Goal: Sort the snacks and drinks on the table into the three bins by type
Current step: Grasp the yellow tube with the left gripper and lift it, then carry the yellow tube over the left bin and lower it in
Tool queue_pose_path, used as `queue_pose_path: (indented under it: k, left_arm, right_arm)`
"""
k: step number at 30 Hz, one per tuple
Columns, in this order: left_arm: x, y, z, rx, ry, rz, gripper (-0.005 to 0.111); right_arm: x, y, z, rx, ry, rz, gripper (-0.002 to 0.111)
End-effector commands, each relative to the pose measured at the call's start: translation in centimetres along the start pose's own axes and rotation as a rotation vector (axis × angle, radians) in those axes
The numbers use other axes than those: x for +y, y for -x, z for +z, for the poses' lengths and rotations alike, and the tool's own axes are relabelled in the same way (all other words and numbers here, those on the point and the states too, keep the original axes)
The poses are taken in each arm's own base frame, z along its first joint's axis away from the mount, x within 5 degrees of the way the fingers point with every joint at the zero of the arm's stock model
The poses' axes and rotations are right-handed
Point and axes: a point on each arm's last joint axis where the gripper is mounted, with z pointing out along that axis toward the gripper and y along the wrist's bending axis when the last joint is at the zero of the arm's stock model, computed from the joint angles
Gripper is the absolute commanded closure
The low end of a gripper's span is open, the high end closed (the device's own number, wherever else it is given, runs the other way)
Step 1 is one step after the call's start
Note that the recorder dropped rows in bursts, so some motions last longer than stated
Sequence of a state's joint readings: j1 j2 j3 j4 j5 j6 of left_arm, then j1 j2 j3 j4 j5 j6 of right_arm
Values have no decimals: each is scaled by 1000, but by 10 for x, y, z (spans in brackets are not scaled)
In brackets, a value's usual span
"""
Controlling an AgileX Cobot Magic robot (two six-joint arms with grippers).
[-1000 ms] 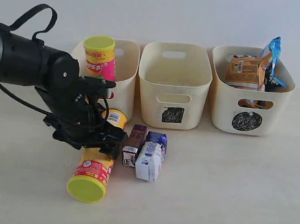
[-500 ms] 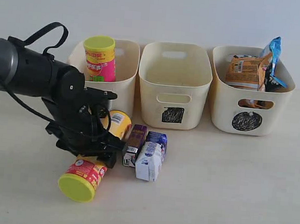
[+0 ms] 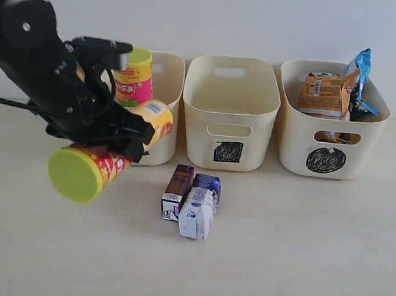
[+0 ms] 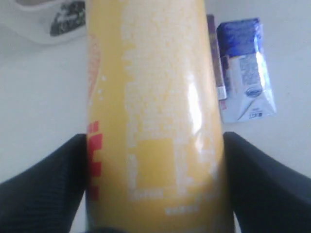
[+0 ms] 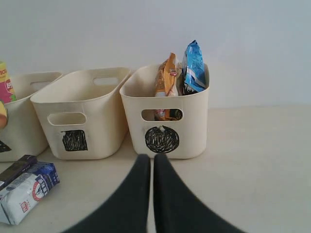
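Note:
My left gripper is shut on the yellow canister, holding it tilted in the air in front of the left bin, yellow lid toward the camera. In the left wrist view the canister fills the gap between both black fingers. The magenta canister stands in that left bin. On the table lie the dark purple-brown carton and the blue-and-white carton. My right gripper is shut and holds nothing; the exterior view does not show it.
The middle bin, marked with a square, shows nothing inside. The right bin, marked with a circle, holds the orange-brown bag and the blue-white-black bag. All three bins stand side by side against the back wall.
The left gripper has lifted the yellow canister off the table and swung it up and left, away from the cartons. The cartons and bins have not moved.

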State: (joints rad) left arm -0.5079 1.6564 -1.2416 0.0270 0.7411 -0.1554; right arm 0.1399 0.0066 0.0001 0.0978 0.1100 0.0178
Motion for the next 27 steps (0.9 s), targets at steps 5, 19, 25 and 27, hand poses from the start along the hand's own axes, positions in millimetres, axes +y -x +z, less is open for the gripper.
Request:
queue_pose_path:
  k: [5,19,25,27]
  left_arm:
    - [-2,21,-75,-237,-30,-7,102]
    - [3,56,-93,-599,112,229,102]
    - [35,67,-66,-602,222,191,102]
    - [52,69,-53,-588,233,113,102]
  right_arm:
    - [0,1,-1,-8,-2,-2,108]
    - [0,1,-1,-8,-2,-2,108]
    - [0,1,-1,-8,-2,-2,108]
    - [0,1,-1,-8,-2,-2,108]
